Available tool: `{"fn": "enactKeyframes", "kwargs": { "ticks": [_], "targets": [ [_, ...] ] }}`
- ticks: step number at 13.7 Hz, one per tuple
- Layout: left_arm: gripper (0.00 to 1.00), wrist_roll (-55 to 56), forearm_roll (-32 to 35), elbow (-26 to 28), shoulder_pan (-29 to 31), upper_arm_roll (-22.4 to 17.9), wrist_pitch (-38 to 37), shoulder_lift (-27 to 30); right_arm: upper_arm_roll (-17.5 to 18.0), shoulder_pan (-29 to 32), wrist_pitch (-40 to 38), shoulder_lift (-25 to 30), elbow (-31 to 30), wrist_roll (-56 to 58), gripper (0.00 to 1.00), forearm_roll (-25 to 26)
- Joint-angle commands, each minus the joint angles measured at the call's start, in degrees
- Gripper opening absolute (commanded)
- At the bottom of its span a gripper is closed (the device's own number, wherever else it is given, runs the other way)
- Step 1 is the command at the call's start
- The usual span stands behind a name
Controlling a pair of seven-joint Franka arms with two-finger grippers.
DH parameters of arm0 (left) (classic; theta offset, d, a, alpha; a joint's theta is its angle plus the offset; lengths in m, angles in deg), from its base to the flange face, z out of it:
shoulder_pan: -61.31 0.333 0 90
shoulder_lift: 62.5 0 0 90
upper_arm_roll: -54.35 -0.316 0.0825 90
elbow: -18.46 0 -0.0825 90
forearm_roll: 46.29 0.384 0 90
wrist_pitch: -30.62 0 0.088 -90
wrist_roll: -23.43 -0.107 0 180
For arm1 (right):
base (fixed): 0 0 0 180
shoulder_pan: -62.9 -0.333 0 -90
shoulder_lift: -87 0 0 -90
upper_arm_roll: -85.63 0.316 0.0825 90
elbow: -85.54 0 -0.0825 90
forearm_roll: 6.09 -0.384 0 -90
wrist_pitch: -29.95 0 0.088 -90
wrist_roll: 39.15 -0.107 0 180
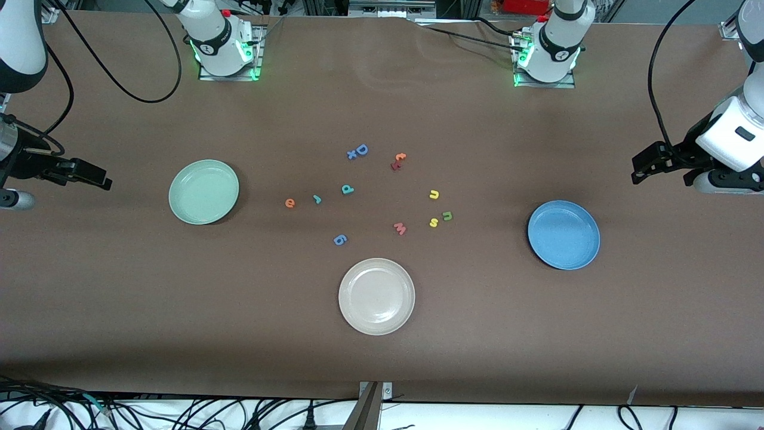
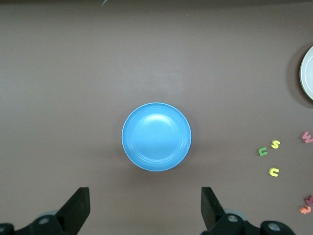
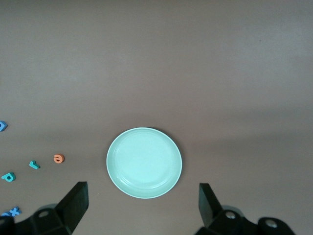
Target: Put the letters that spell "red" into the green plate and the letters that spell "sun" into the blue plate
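Note:
The green plate lies empty toward the right arm's end of the table. The blue plate lies empty toward the left arm's end. Between them lie an orange "e", a teal "r" and a teal "d". Closer to the blue plate are a yellow "u", a green "n" and a yellow "s". My left gripper hangs open over bare table beside the blue plate. My right gripper hangs open beside the green plate.
A beige plate lies nearest the front camera. Among the letters lie a blue "D" touching a small blue cross, a red and orange pair, a pink "w" and a blue figure. Cables trail at the table's ends.

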Motion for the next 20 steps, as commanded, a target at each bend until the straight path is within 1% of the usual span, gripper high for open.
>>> {"fn": "enactKeyframes", "kwargs": {
  "ticks": [1, 20],
  "targets": [
    [1.00, -1.08, -1.22, -1.90, -0.09, -0.19, -1.37, -0.83, -0.41, -0.63, -0.10, 0.00, -0.33, -1.09, 1.00, 1.17],
    [1.00, -1.08, -1.22, -1.90, -0.01, -0.19, -1.37, -0.83, -0.49, -0.54, -0.45, 0.00, -0.42, -0.21, 1.00, 1.08]
  ]
}}
